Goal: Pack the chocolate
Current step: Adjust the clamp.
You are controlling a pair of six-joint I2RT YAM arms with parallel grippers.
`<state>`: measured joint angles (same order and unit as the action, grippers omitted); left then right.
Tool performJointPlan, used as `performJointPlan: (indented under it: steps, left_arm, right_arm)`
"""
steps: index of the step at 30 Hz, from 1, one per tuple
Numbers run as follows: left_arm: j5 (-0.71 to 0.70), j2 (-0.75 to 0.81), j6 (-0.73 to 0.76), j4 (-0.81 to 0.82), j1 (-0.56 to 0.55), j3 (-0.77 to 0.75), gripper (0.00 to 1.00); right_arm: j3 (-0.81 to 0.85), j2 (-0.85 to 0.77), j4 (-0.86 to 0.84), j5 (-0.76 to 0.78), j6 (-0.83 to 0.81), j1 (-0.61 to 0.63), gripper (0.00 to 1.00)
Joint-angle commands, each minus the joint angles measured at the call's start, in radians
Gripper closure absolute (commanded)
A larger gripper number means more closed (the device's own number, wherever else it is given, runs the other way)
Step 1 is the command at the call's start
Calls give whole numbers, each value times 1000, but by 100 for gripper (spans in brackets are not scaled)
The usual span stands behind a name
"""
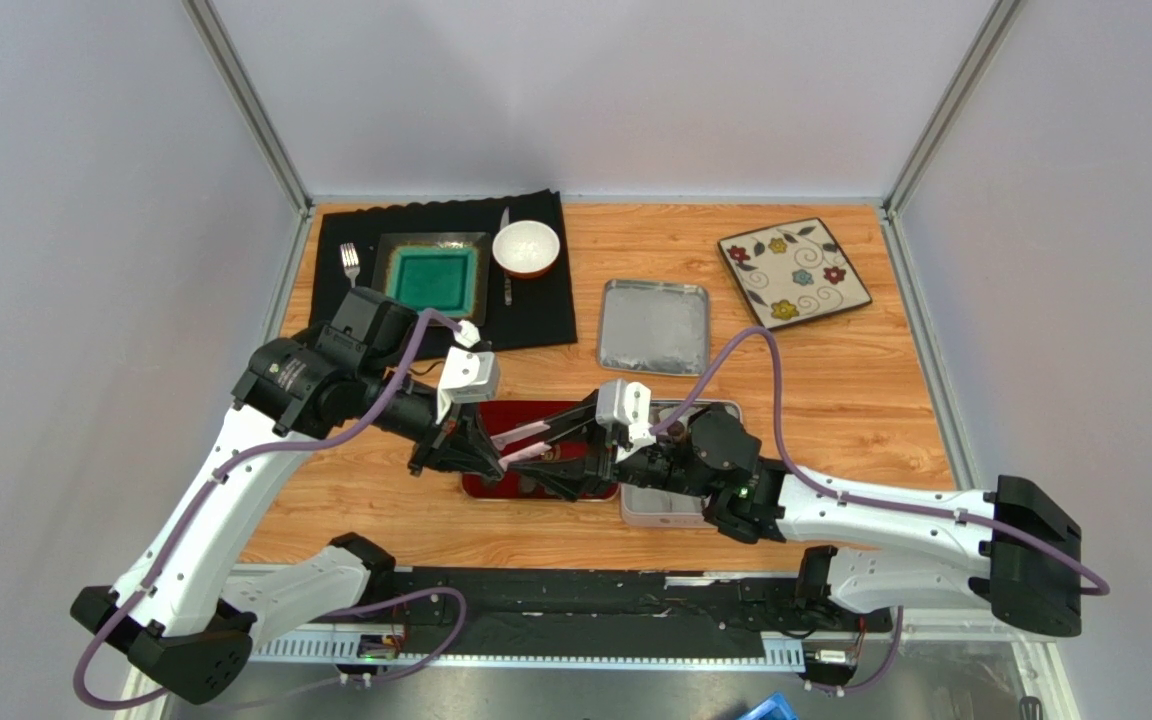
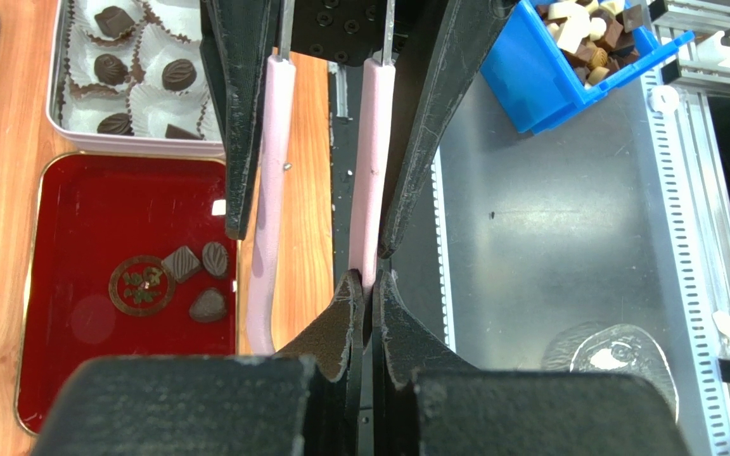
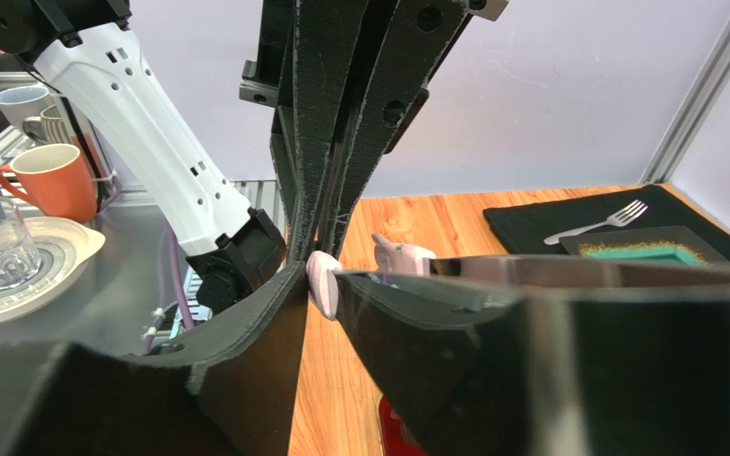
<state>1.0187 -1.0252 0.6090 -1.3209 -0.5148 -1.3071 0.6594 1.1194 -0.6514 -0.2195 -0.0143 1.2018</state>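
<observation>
Three dark chocolate pieces (image 2: 208, 305) lie on the red tray (image 2: 93, 237). More chocolates sit in white paper cups in the tin (image 2: 131, 144) beside it. Pink tongs (image 2: 374, 171) hang over the tray's near edge, held by my left gripper. My left gripper (image 2: 367, 285) is shut on one arm of the tongs near their bent end. My right gripper (image 3: 323, 275) reaches in from the opposite side; its black fingers (image 2: 245, 114) bracket both tong arms and close on them. In the top view the grippers meet over the tray (image 1: 485, 483), and the tin (image 1: 672, 510) is mostly hidden under the right arm.
The tin's lid (image 1: 654, 326) lies behind the tray. A flowered plate (image 1: 794, 272) is at the back right. A black mat (image 1: 537, 308) at the back left holds a teal dish, a white bowl and a fork. A blue bin of mixed chocolates (image 2: 578, 47) sits off the table's front.
</observation>
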Motion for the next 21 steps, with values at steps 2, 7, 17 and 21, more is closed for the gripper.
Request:
performJointPlan:
  steps: [2,7,17,21]
  left_arm:
    - [61,5,-18,0,-1,-20,100]
    - [66,5,-23,-1,-1,-21,100]
    - [72,8,-14,-6,-1,-7,100]
    - [81,10,-9,-14,-1,-6,100]
  right_arm:
    - [17,-1,-71,60,-33,-2,55]
    - [6,-6,-111,111,-58,-2,55]
    - [17,3,-151,109,-42,-2,55]
    - [3,-10,-177,118,-39,-2,47]
